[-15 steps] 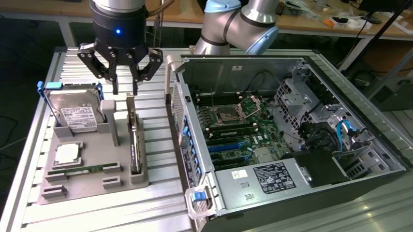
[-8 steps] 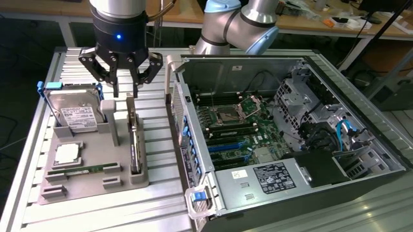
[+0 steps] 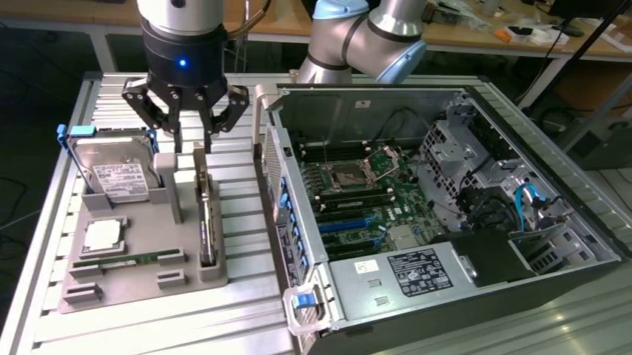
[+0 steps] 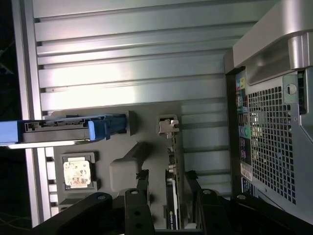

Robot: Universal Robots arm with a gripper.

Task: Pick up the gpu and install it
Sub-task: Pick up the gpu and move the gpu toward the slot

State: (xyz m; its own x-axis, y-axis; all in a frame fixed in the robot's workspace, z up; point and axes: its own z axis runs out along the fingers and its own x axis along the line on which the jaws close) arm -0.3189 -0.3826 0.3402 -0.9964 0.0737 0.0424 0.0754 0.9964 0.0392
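Fingers (image 3: 144, 111) of the black two-fingered gripper (image 3: 188, 132) stand spread wide and empty, hanging just above the upper edge of the gpu (image 3: 204, 214), a thin dark circuit card with a silver metal end bracket; the spread looks chosen so the pads can pass down either side of the card, and in the wrist view the card runs edge-on between them; the ribbed aluminium table (image 3: 247, 310) carries everything; toward the exterior view's right the big grey open-sided computer case (image 3: 395, 103) lies on its side with the green motherboard (image 3: 365, 200) facing up, presumably so a card can be pressed straight down into a slot; just beside it the grey moulded parts tray (image 3: 138, 294) keeps each part in its own recess; the gpu stands on its long edge in that tray's slotted posts, a posture that offers both flat faces to a pinch; the silver hard drive with a white label (image 3: 114, 174) leans in its blue-ended cradle near the gripper; the square silver processor chip (image 3: 102, 235) and the narrow green memory stick (image 3: 123, 260) lie flat in their recesses
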